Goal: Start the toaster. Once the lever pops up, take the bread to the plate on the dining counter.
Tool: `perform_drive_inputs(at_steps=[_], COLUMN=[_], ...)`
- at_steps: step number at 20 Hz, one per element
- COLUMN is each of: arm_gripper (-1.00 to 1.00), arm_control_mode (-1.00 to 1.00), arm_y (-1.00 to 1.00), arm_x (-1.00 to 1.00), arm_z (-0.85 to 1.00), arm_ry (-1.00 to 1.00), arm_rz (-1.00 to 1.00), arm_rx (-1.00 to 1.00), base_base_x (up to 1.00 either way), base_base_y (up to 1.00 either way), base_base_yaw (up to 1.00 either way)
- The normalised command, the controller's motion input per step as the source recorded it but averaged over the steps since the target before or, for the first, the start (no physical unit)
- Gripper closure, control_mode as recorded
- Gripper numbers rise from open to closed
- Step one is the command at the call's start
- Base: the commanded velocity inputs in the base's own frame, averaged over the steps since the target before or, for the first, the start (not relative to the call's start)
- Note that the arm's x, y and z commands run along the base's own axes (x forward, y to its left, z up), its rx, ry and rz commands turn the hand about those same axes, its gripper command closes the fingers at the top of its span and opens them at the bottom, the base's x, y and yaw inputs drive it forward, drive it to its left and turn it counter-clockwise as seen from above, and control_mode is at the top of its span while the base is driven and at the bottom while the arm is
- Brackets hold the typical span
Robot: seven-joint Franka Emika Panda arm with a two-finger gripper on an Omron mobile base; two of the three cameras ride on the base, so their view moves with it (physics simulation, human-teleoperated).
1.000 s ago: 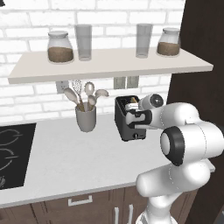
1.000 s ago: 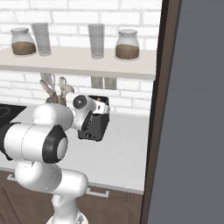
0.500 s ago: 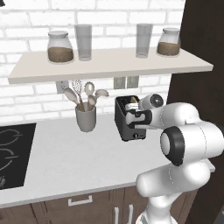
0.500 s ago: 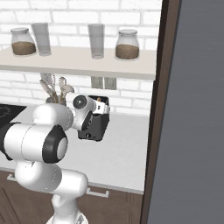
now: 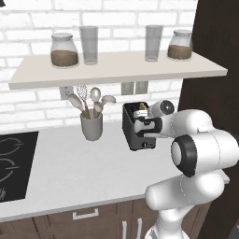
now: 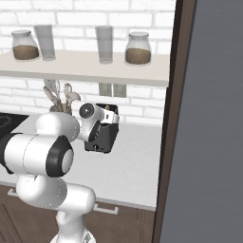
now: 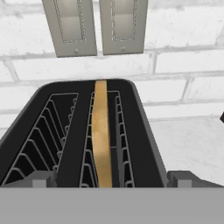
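Note:
The dark grey toaster stands on the speckled worktop against the brick wall. In the hand view I look down into the toaster: the bread stands on edge in the right slot, and the left slot is empty. My gripper hovers just above the toaster's near end, open, with the left fingertip over the left slot, the right one just past the toaster's right edge, and nothing between them. From the base, the gripper sits over the toaster's front. I cannot make out the lever. The plate and dining counter are out of view.
A grey utensil cup stands left of the toaster, and a black hob lies further left. A shelf with jars and glasses hangs overhead. Two wall light switches sit behind the toaster. A tall dark cabinet closes the right side.

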Motion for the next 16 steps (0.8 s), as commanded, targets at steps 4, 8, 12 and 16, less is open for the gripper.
perform_drive_inputs(at_steps=[4,8,12,16], arm_gripper=[-1.0,-1.0,-1.0,-1.0], arm_control_mode=[-1.0,-1.0,-1.0,-1.0], arm_y=[0.0,0.0,0.0,0.0], arm_x=[0.0,0.0,0.0,0.0], arm_z=[0.0,0.0,0.0,0.0], arm_ry=[0.0,0.0,0.0,0.0], arm_rz=[0.0,0.0,0.0,0.0], arm_rx=[0.0,0.0,0.0,0.0], base_base_x=[0.0,0.0,0.0,0.0], base_base_y=[0.0,0.0,0.0,0.0], base_base_yaw=[0.0,0.0,0.0,0.0])
